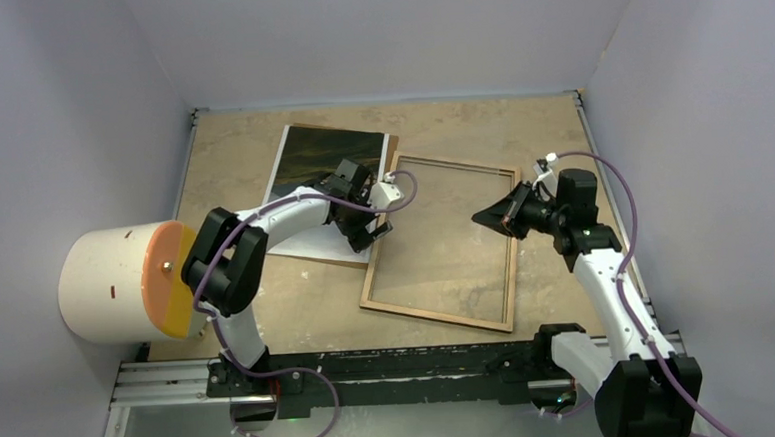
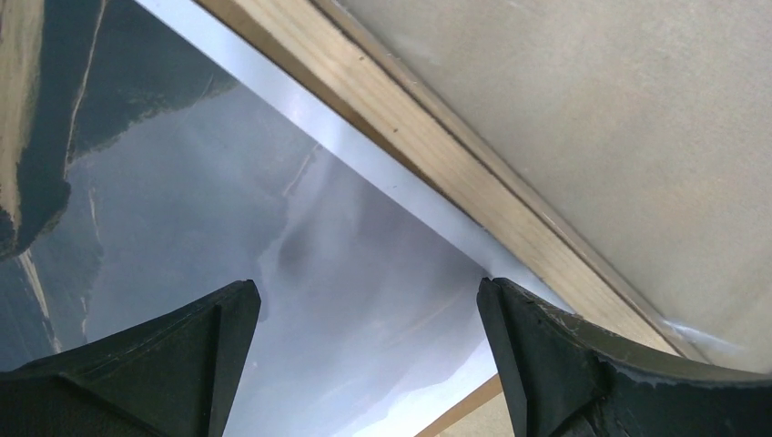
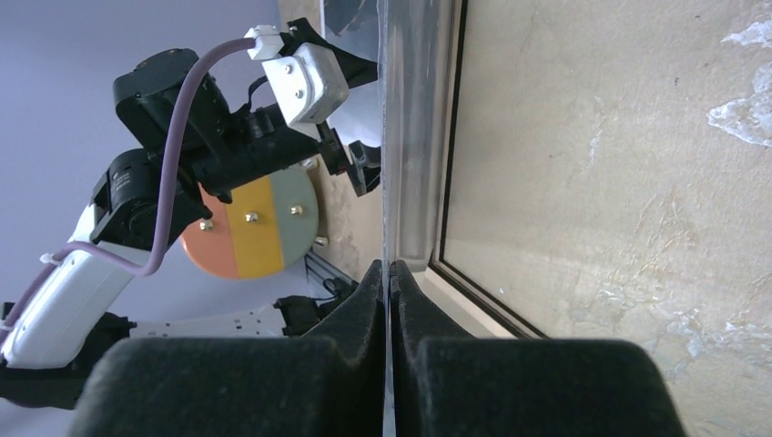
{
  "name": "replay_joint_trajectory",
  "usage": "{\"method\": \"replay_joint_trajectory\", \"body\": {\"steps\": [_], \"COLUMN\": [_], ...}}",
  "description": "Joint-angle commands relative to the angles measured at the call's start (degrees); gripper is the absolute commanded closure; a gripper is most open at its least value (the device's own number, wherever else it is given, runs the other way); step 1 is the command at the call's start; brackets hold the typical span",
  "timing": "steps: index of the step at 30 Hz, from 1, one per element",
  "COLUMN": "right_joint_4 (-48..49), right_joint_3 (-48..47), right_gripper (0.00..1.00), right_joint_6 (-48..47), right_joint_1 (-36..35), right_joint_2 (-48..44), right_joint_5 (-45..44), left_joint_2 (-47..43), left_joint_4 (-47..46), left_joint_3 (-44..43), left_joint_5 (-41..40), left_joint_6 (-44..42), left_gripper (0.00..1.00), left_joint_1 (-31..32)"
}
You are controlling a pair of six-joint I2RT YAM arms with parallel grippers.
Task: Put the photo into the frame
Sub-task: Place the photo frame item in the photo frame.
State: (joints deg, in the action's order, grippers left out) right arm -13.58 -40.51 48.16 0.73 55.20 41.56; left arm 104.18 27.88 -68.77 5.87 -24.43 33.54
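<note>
The photo lies face up on the brown backing board at the table's back left. The frame lies beside it on the right, light wood side up. My left gripper is open and empty. It is low over the photo's pale right part, its jaws astride, next to the frame's left rail. My right gripper is by the frame's right rail. In the right wrist view it is shut on a thin clear sheet seen edge-on.
A white cylinder with an orange and yellow face lies at the left edge, also in the right wrist view. Grey walls enclose the table on three sides. A strip of the backing board shows below the photo.
</note>
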Motion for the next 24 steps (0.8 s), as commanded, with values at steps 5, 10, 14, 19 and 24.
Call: {"method": "replay_joint_trajectory", "body": {"steps": [5, 10, 14, 19, 24], "right_joint_4": [1.6, 0.9, 1.1, 2.2, 3.7], "right_joint_3": [-1.2, -0.9, 0.7, 2.3, 3.9], "right_gripper": [1.00, 1.00, 1.00, 1.00, 1.00], "right_joint_6": [4.8, 4.0, 3.5, 3.1, 2.5], "right_joint_1": [-0.4, -0.4, -0.4, -0.3, -0.3], "right_joint_2": [-2.4, -2.7, -2.9, -3.3, -2.6], "right_joint_5": [-0.8, -1.4, -1.4, -1.4, -0.6], "left_joint_2": [-1.4, -1.4, -1.0, -0.8, -1.2], "left_joint_4": [-0.9, -1.9, -2.7, -3.5, -3.6], "left_joint_3": [-0.6, 0.6, 1.4, 1.9, 2.2], "left_joint_5": [1.6, 1.7, 1.8, 1.3, 0.8], "left_joint_6": [0.1, 0.4, 0.9, 1.0, 1.1], "left_gripper": [0.00, 0.00, 0.00, 0.00, 0.00], "left_joint_1": [-3.3, -3.4, -3.3, -3.4, -3.4]}}
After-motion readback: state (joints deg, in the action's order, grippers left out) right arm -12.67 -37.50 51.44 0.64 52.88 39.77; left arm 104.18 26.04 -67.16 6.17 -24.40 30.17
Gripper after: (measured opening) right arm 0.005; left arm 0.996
